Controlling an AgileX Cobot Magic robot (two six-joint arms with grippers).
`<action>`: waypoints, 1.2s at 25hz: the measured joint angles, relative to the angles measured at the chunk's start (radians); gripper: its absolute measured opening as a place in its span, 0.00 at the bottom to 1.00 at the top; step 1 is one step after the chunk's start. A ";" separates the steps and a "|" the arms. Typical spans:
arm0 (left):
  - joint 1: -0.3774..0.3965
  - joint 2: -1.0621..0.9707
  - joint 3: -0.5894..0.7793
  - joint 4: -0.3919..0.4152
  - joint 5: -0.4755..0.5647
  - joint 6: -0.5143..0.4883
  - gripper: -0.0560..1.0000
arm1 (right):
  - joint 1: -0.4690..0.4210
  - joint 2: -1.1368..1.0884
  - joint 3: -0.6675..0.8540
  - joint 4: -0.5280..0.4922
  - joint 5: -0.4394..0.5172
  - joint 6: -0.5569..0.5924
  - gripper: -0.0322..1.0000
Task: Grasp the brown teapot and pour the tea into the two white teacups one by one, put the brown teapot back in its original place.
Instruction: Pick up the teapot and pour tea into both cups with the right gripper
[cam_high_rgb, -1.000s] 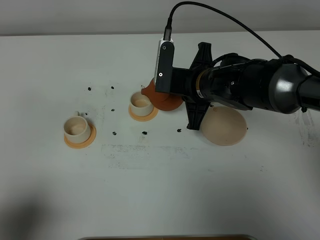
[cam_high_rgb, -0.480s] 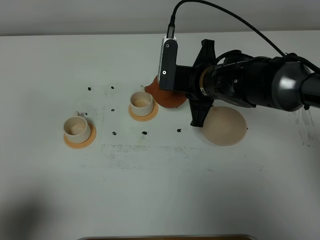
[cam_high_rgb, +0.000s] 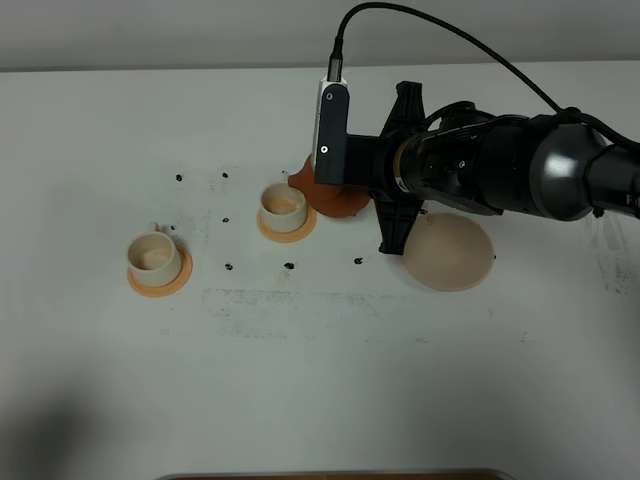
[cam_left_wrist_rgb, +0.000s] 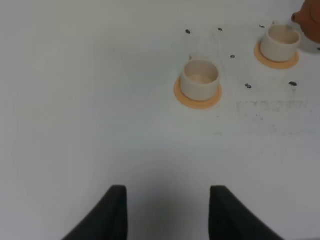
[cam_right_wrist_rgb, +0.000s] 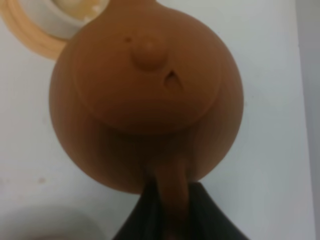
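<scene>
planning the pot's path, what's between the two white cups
Only bare table with a few black specks lies between the left teacup and the right teacup, seen in the exterior high view.

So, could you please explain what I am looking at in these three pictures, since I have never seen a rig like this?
This is a robot with two arms, each ending in a gripper. One picture comes from a camera mounted high above the white table; the other two come from cameras on the arms' wrists. On the table stand a white teacup on an orange coaster, a second teacup on its own coaster, and a pale round saucer. The right gripper is shut on the handle of the brown teapot, holding it next to the second teacup. The left gripper is open and empty above the table.
</scene>
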 joint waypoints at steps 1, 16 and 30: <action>0.000 0.000 0.000 0.000 0.000 0.000 0.44 | 0.000 0.005 0.000 -0.005 0.000 0.000 0.14; 0.000 0.000 0.000 0.000 0.000 0.000 0.44 | 0.000 0.014 -0.005 -0.098 0.009 0.000 0.14; 0.000 0.000 0.000 0.000 0.000 0.000 0.44 | 0.001 0.008 -0.005 -0.131 0.010 -0.001 0.14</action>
